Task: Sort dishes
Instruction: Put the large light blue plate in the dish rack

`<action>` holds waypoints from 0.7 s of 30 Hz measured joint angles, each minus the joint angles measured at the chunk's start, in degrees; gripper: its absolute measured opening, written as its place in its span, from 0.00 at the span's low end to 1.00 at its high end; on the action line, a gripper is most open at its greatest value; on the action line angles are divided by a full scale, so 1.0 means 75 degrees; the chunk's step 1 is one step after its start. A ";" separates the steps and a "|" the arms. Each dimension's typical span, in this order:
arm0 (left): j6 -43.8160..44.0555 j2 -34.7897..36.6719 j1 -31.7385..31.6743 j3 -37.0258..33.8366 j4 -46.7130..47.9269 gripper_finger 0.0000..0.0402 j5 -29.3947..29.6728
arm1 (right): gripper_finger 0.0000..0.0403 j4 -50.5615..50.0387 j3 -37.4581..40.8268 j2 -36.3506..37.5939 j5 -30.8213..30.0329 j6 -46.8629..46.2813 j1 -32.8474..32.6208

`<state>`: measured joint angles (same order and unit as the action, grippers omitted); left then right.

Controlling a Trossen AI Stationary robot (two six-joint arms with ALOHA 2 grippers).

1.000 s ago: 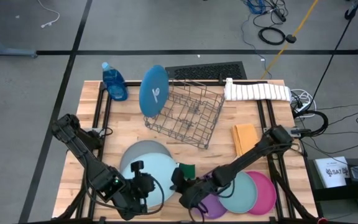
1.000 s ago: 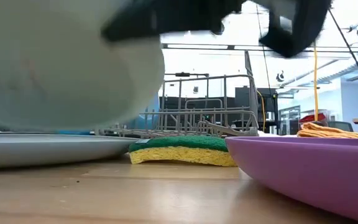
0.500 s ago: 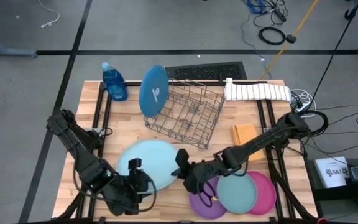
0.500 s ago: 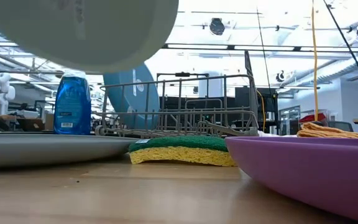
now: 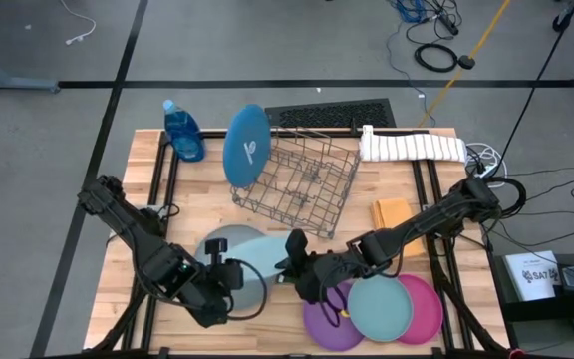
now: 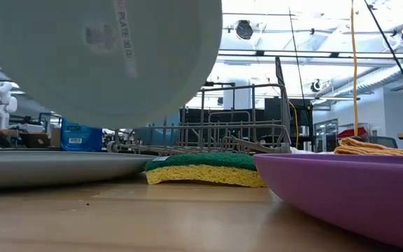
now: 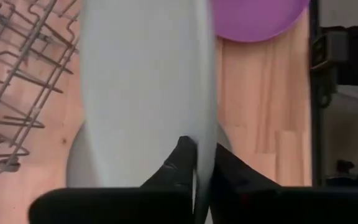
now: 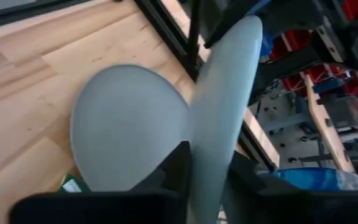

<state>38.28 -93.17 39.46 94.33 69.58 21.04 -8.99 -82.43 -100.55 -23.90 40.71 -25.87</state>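
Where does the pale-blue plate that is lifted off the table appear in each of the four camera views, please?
High view: pale-blue plate, lower centre, between both grippers.
Low view: fills the upper left.
Left wrist view: edge-on, up the centre.
Right wrist view: edge-on, centre.
Shared landmark: the grey plate lying flat on the table below it.

Pale-blue plate [image 5: 252,267] hangs over the grey plate [image 5: 219,244]; wire rack [image 5: 299,179] blocks behind, bare table [image 5: 199,204] open between them.
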 joint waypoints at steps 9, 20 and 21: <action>-0.0248 0.0279 -0.0247 0.1708 0.1006 0.01 0.0510 | 0.37 0.0357 -0.0085 0.0508 -0.2158 0.0130 -0.0170; -0.0560 0.1227 -0.1439 0.2878 0.0693 0.00 0.2059 | 0.46 -0.0891 -0.0035 0.1855 -0.5453 0.0115 -0.0595; -0.0627 0.1227 -0.1650 0.2866 0.0537 0.00 0.1984 | 0.46 -0.1175 -0.0035 0.1970 -0.5606 -0.0124 -0.0619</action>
<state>33.58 -83.96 27.08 115.83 73.61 35.91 -17.81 -82.70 -85.78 -65.95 39.78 -30.51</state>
